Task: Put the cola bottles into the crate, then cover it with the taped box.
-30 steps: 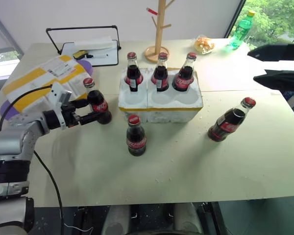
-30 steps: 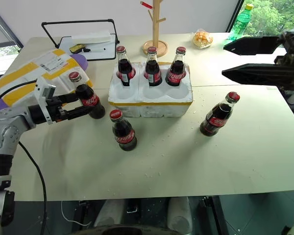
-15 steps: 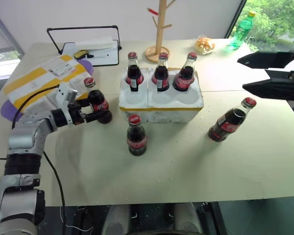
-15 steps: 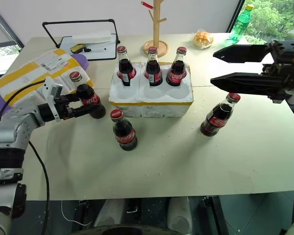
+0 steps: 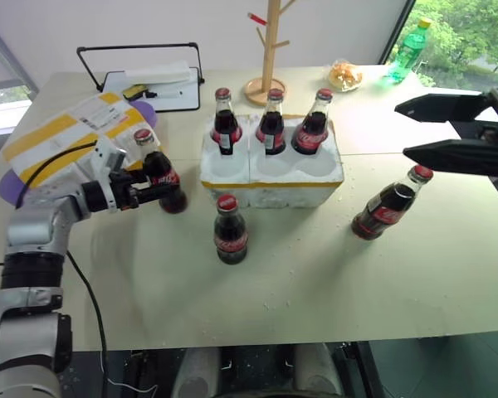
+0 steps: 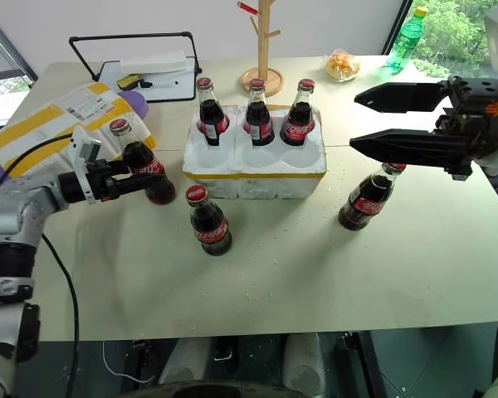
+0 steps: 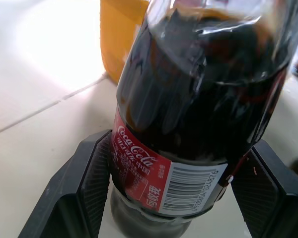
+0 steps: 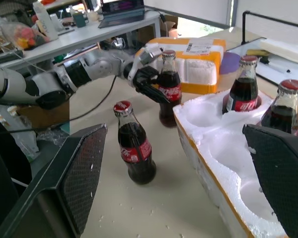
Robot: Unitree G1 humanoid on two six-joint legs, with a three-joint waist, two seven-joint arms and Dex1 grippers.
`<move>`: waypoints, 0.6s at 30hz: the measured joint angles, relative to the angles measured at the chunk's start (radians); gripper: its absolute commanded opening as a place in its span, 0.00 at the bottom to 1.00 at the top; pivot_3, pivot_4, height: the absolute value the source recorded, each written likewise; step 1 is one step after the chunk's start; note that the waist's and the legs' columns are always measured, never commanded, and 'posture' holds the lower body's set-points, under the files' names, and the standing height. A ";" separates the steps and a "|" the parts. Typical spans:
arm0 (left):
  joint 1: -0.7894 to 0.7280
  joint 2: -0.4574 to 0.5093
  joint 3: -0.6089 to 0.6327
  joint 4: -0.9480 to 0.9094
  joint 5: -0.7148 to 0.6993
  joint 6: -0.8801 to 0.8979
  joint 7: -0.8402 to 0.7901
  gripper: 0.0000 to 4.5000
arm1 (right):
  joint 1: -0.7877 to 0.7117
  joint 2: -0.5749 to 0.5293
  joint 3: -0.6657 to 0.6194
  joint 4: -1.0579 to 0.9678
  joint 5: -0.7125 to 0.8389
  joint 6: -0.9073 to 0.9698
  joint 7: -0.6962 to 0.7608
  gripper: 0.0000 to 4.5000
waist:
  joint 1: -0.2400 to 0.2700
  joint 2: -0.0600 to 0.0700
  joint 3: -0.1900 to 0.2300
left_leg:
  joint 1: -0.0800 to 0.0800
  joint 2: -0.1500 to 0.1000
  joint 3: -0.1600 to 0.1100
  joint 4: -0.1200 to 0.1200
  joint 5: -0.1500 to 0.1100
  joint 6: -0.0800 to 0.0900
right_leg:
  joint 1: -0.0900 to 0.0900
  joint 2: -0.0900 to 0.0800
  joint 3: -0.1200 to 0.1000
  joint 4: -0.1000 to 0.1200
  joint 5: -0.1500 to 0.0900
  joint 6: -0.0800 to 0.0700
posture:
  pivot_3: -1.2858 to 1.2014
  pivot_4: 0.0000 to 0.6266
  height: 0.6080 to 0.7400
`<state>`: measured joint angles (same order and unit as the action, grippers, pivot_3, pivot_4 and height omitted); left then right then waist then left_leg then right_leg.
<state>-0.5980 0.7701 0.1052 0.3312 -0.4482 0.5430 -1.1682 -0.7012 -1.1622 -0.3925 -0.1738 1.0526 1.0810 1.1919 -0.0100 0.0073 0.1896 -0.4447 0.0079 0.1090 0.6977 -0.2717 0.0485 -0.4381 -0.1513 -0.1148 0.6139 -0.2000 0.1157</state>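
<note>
My left gripper [image 5: 153, 184] is shut on a cola bottle [image 5: 160, 176] left of the crate. The bottle leans a little, and both pads press its red label [image 7: 154, 173]. The crate [image 5: 270, 192] is a white foam block. Three cola bottles [image 5: 271, 124] stand in its back wells and the front wells are empty. One bottle [image 5: 230, 230] stands in front of the crate and another [image 5: 383, 212] to its right. My right gripper [image 6: 355, 120] hangs open above that right bottle. The taped box [image 5: 58, 133] lies at the far left.
A wooden rack [image 5: 270, 50], a snack bag [image 5: 346, 76] and a green plastic bottle [image 5: 408, 51] stand along the far side. A black-framed tray with papers [image 5: 149, 79] sits behind the taped box. White crumbs dot the table near its front edge.
My left gripper's fingers have drawn in onto the bottle, and its top has tipped slightly toward the taped box. The right gripper stays open in about the same place.
</note>
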 measured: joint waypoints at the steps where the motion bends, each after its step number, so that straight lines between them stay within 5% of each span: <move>1: -0.010 0.013 -0.004 -0.005 -0.003 0.016 -0.021 0.63 | 0.005 0.000 -0.001 0.000 0.000 -0.003 0.000 1.00 | 0.001 0.000 0.000 | 0.000 0.000 0.000 0.000 0.000 0.000 | 0.000 0.000 0.000 0.000 0.000 0.000 | 0.52 0.24 1.00; 9: -0.427 0.052 -0.096 0.101 0.000 0.102 -0.239 0.63 | 0.055 -0.002 -0.019 -0.021 0.001 -0.019 -0.006 1.00 | 0.027 -0.010 0.005 | -0.003 -0.002 -0.001 0.003 -0.001 0.002 | 0.000 0.000 0.000 0.000 0.000 0.000 | 0.52 0.24 1.00; 18: -0.667 -0.140 -0.191 0.397 0.073 0.012 -0.356 0.63 | 0.159 0.013 -0.101 -0.086 0.061 -0.007 -0.089 1.00 | 0.021 -0.010 0.005 | -0.002 -0.001 0.000 0.002 0.000 0.002 | 0.001 0.000 0.000 0.000 0.001 0.002 | 0.52 0.24 1.00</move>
<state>-1.2650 0.6297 -0.0857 0.7282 -0.3747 0.5548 -1.5240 -0.5420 -1.1491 -0.4940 -0.2596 1.1135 1.0738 1.1030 0.0105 -0.0029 0.1949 -0.4470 0.0065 0.1093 0.7001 -0.2720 0.0505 -0.4375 -0.1509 -0.1151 0.6141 -0.1995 0.1175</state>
